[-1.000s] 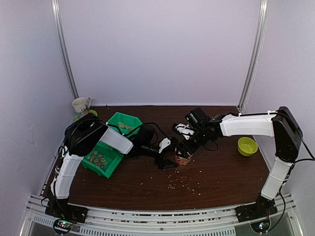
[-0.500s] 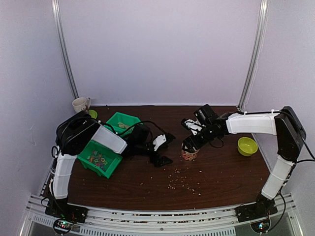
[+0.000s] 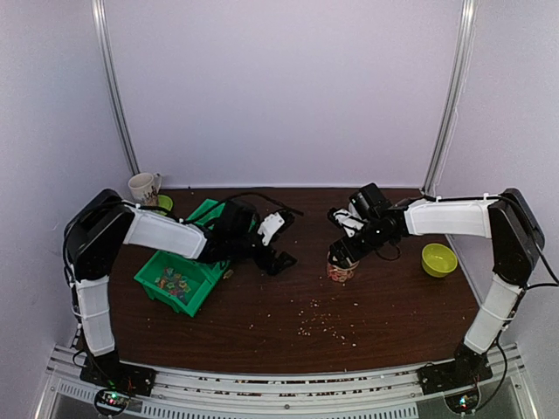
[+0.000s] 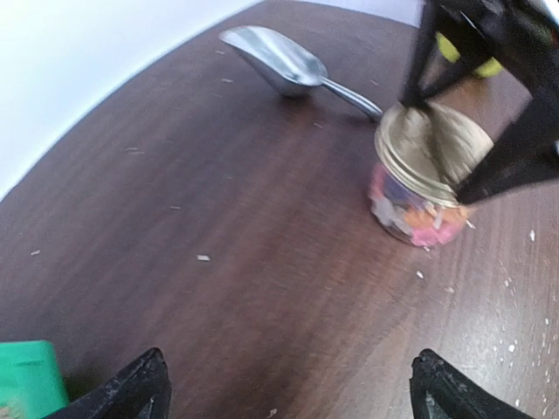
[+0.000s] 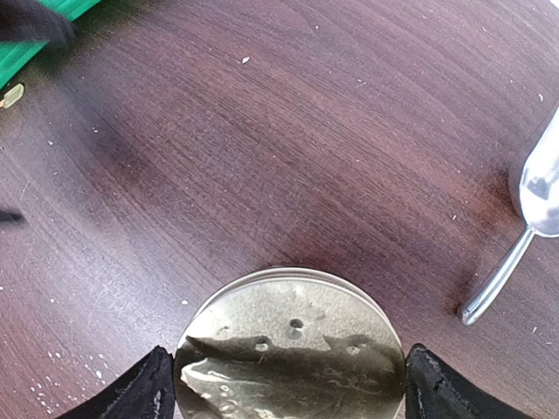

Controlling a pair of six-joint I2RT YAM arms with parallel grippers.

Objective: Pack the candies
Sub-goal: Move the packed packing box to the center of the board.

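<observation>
A small glass jar (image 4: 410,218) with a gold lid (image 5: 288,349) stands mid-table, candies of mixed colours showing through its wall. My right gripper (image 5: 284,384) comes down over it, one finger pressed to each side of the lid, so it is shut on the jar (image 3: 341,271). More candies (image 3: 177,284) lie in a green bin (image 3: 203,295) at the left. My left gripper (image 4: 293,393) is open and holds nothing. It hovers over bare wood left of the jar and appears from above as the left gripper (image 3: 281,243).
A metal scoop (image 4: 275,61) lies on the table beyond the jar, with its handle (image 5: 498,279) near the lid. The green bin (image 3: 214,212) sits partly behind the left arm. A mug (image 3: 144,187) is at the back left, a yellow-green bowl (image 3: 438,258) at the right. Pale crumbs (image 3: 327,325) dot the front.
My left arm has drawn back to the left and away from the jar, its gripper still open. The right gripper has shifted the jar a little to the right and farther back.
</observation>
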